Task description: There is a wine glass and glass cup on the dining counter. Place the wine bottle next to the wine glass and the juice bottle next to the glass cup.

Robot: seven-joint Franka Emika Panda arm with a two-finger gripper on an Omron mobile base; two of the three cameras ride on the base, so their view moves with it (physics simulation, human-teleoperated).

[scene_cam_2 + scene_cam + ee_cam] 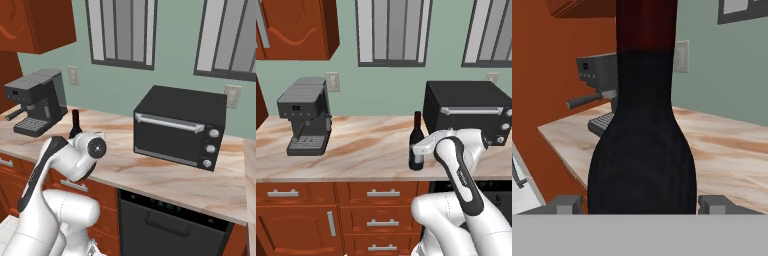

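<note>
The wine bottle (416, 144), dark with a red neck, is held upright in the air in front of a marbled worktop (356, 145) above drawered cabinets. Its neck also rises behind my arm in the right base view (76, 119). My gripper (416, 150) is level with the bottle's lower body. In the hand view the bottle (642, 150) sits between the two fingertips (564, 204), held by the gripper (639, 204). The wine glass, glass cup, juice bottle and dining counter are out of view.
A grey coffee machine (304, 115) stands at the worktop's left. A black toaster oven (466, 110) sits close behind and to the right of the bottle. Drawers (381, 192) and a dark dishwasher (170, 220) lie below, and a wooden wall cabinet (296, 27) hangs upper left.
</note>
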